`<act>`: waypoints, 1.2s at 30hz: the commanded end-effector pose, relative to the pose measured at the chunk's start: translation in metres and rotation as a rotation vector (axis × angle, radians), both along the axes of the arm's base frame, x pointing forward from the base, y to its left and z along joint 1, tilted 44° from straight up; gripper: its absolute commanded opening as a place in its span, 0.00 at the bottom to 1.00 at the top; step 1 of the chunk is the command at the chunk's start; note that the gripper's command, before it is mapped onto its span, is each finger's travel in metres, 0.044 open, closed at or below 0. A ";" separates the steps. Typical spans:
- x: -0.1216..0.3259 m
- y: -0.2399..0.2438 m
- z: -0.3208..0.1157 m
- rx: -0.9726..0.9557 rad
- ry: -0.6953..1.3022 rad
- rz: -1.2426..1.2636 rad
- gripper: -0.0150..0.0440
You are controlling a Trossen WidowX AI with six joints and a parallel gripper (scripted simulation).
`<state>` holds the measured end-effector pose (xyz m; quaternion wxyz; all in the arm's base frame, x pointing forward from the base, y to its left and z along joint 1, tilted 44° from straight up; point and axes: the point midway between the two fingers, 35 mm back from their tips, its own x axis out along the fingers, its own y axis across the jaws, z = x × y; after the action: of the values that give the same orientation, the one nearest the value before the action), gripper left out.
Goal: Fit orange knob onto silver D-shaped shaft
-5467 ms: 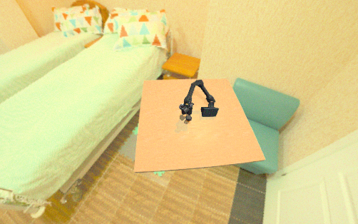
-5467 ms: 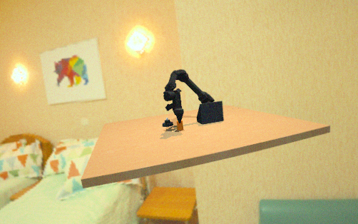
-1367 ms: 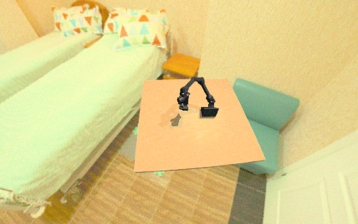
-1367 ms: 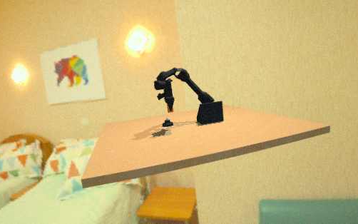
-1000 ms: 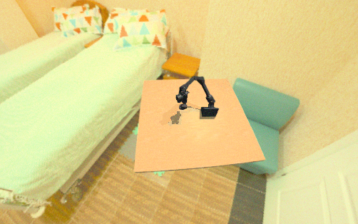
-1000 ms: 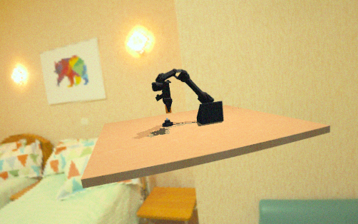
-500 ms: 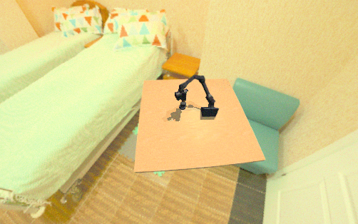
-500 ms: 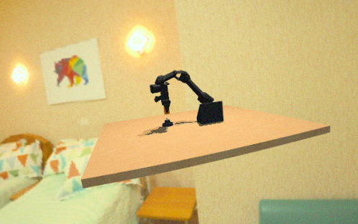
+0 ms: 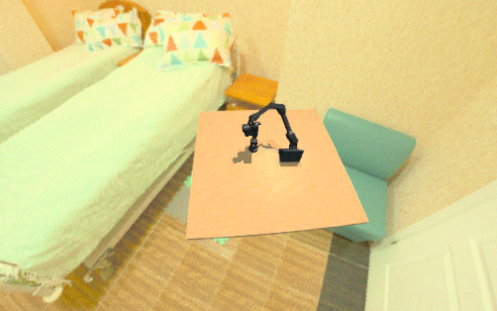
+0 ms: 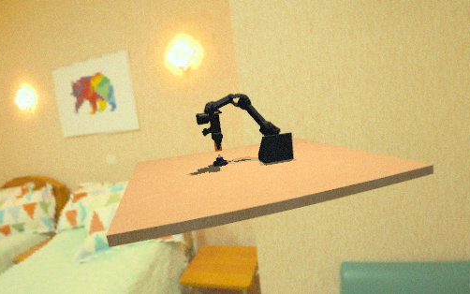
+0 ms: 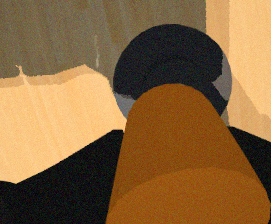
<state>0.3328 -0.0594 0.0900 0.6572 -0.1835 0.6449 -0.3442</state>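
The black arm [image 9: 285,120] [image 10: 255,115] reaches out over the wooden desk [image 9: 269,198] [image 10: 198,197] [image 11: 46,120] and then bends down. Its jaws are clamped on the orange knob [image 10: 218,147] [image 11: 181,150], which hangs below them. In the exterior view, the knob is above the round pedestal [image 9: 253,148] [image 10: 220,162] [image 11: 146,55], with a small gap between them, so it is not yet seated. A small pale tip, the shaft [image 10: 219,156], shows on top of the pedestal, just under the knob.

In the wrist view, the knob covers the near part of the pedestal, and a dark shadow lies over most of the rest. I cannot see the shaft there, nor the hole under the knob, so I cannot tell whether the flat sides agree. The pedestal stands on the desk, to one side of the arm's black base [image 9: 290,155] [image 10: 277,148] and apart from it. In the top view, the knob cannot be made out.
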 end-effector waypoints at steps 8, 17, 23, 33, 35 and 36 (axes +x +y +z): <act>-0.001 -0.005 0.006 -0.013 -0.090 -0.081 0.25; 0.000 -0.007 0.007 -0.030 -0.274 -0.273 0.25; 0.001 -0.006 0.007 -0.041 -0.393 -0.397 0.25; 0.000 -0.004 0.005 -0.060 -0.599 -0.612 0.25; 0.000 -0.004 0.004 -0.064 -0.640 -0.655 0.25; 0.000 -0.003 0.004 -0.066 -0.661 -0.677 0.25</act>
<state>0.3327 -0.0643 0.0950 0.6755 0.1119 0.4359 -0.5842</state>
